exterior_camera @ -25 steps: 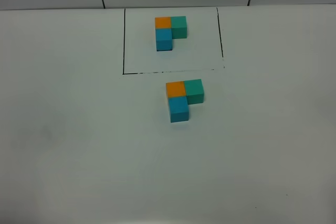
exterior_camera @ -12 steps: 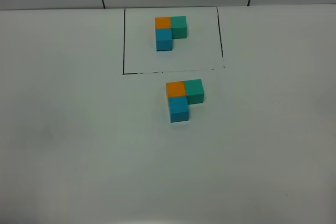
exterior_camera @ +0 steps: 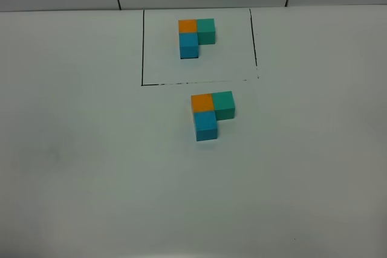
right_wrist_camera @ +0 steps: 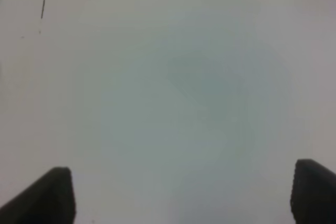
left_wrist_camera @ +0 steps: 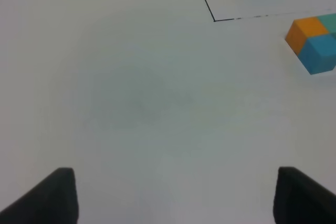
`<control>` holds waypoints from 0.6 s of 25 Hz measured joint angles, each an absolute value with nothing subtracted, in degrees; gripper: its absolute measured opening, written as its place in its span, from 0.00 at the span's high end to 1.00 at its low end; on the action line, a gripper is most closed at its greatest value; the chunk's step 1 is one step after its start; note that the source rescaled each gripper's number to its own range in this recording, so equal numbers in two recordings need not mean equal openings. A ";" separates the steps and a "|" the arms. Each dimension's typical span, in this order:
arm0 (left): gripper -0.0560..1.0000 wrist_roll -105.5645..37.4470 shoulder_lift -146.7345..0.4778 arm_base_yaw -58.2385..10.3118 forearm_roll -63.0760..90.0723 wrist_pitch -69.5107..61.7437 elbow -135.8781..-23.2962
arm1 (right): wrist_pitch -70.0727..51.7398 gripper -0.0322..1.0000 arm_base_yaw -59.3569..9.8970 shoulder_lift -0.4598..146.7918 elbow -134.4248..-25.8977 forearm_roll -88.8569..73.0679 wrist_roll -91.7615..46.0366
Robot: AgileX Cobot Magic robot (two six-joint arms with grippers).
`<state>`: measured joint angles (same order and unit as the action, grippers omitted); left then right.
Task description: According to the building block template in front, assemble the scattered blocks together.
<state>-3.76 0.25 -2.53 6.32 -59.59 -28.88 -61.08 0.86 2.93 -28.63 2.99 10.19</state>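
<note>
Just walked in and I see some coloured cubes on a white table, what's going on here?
Nothing is being handled right now. The building block template, an L of orange, teal-green and blue cubes, sits inside a drawn black rectangle. Just in front of it, outside the frame, the scattered blocks are already pushed together into the same L. Both arms are out of the overhead view; the left tool and right tool are open over bare table, holding nothing.

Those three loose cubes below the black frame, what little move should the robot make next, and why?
Probably none beyond keeping both arms back. The loose orange cube, teal-green cube and blue cube already sit pressed together in an L like the framed template, with the same colour placement. Both sets of fingers stand open over bare table, holding nothing, so the job looks finished.
</note>
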 joint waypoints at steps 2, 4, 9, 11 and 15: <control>0.30 -3.76 0.25 -2.53 6.32 -59.59 -28.88 | -61.08 0.30 0.86 2.93 -28.63 2.99 10.11; 0.30 -3.76 0.25 -2.53 6.32 -59.59 -28.88 | -61.08 0.30 0.86 2.93 -28.63 2.99 10.11; 0.30 -3.76 0.25 -2.53 6.32 -59.59 -28.88 | -60.95 0.30 0.86 2.93 -28.63 1.30 7.79; 0.30 -3.76 0.25 -2.53 6.32 -59.59 -28.88 | -60.89 0.30 0.86 2.93 -28.63 0.00 6.07; 0.30 -3.76 0.25 -2.53 6.32 -59.59 -28.88 | -60.89 0.30 0.86 2.93 -28.63 -0.94 3.55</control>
